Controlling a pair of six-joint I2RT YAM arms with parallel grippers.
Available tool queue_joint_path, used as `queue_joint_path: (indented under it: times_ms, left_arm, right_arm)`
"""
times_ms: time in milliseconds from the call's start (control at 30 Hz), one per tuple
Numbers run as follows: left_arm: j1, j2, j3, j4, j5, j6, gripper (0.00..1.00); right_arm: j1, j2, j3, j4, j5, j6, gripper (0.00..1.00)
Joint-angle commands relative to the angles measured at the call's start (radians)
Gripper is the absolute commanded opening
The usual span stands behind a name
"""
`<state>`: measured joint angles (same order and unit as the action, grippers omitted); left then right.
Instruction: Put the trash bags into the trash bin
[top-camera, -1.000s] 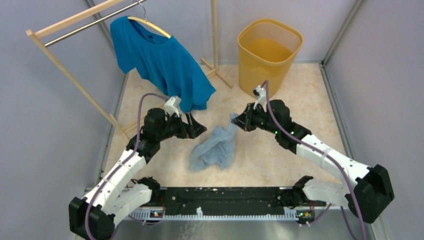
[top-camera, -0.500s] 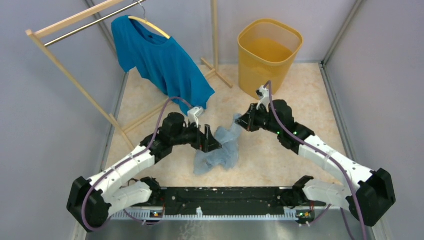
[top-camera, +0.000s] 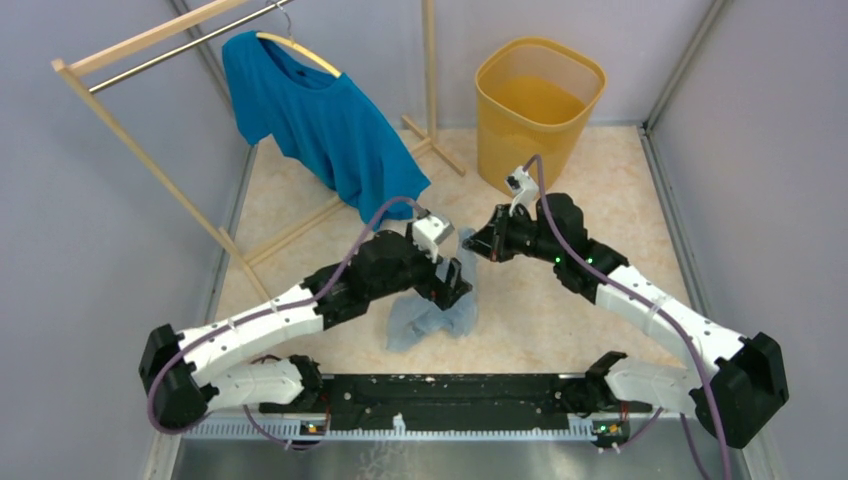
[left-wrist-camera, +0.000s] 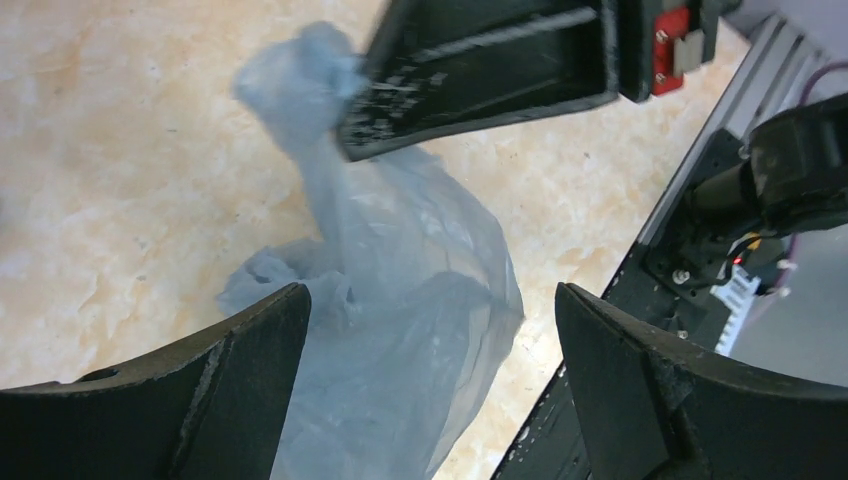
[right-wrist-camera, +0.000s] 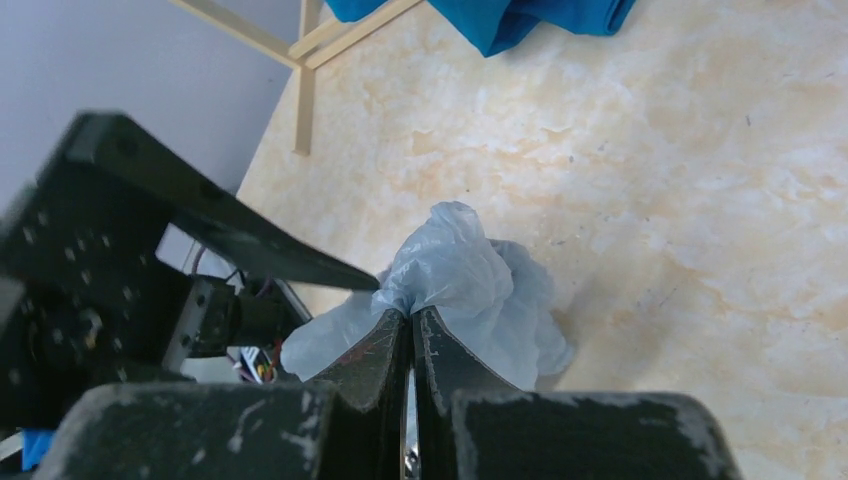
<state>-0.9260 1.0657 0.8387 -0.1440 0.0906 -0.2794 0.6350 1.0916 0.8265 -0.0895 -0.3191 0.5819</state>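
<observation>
1 bag (left-wrist-camera: 400, 300): neck pinched in right jaws; body runs lengthwise down between wide-open left jaws.

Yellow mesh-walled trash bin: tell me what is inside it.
Inside the tall yellow-orange plastic bin, only its own bare inner walls and part of the floor show, nothing else. Its near wall hides the front of the floor.

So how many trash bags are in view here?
1. The pale blue-grey bag lies on the table, its top pinched in the right hand, the open left hand over it. Another could hide inside.
</observation>
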Motion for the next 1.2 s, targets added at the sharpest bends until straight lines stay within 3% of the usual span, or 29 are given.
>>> queue_joint_path:
  times_ms: [0, 167, 267, 333, 400, 467, 667, 800, 967, 1167]
  left_arm:
    - [-0.117, 0.068, 0.062, -0.016, -0.242, 0.102, 0.99]
    - [-0.146, 0.129, 0.088, -0.044, -0.379, 0.071, 0.98]
    - [-0.146, 0.157, 0.105, -0.113, -0.517, 0.018, 0.88]
    - [-0.147, 0.154, 0.103, -0.128, -0.553, 0.002, 0.75]
    - [-0.147, 0.141, 0.100, -0.144, -0.599, -0.042, 0.52]
    - [-0.144, 0.119, 0.090, -0.135, -0.605, -0.054, 0.35]
    - [-0.029, 0.010, 0.040, -0.061, -0.355, -0.149, 0.12]
    - [0.119, -0.054, -0.012, -0.011, -0.127, -0.218, 0.02]
    - [0.205, -0.076, -0.031, 0.022, 0.038, -0.277, 0.00]
    - [0.240, -0.112, -0.035, 0.049, 0.110, -0.329, 0.00]
  right_arm:
    - [-0.010, 0.001, 0.042, 0.061, -0.047, 0.044, 0.00]
    - [-0.009, -0.004, 0.044, 0.063, -0.041, 0.059, 0.00]
    - [-0.009, -0.010, 0.043, 0.069, -0.039, 0.068, 0.00]
    - [-0.009, -0.011, 0.043, 0.065, -0.037, 0.069, 0.00]
    - [-0.010, -0.010, 0.042, 0.056, -0.037, 0.061, 0.01]
    - [-0.009, -0.011, 0.041, 0.030, -0.032, 0.029, 0.14]
    - [-0.009, -0.062, 0.007, -0.152, 0.065, -0.135, 0.61]
    - [-0.008, -0.159, -0.094, -0.140, 0.017, -0.164, 0.82]
    - [0.037, -0.168, -0.196, -0.015, -0.067, -0.153, 0.90]
    - [0.132, -0.015, -0.177, 0.044, 0.117, -0.148, 0.88]
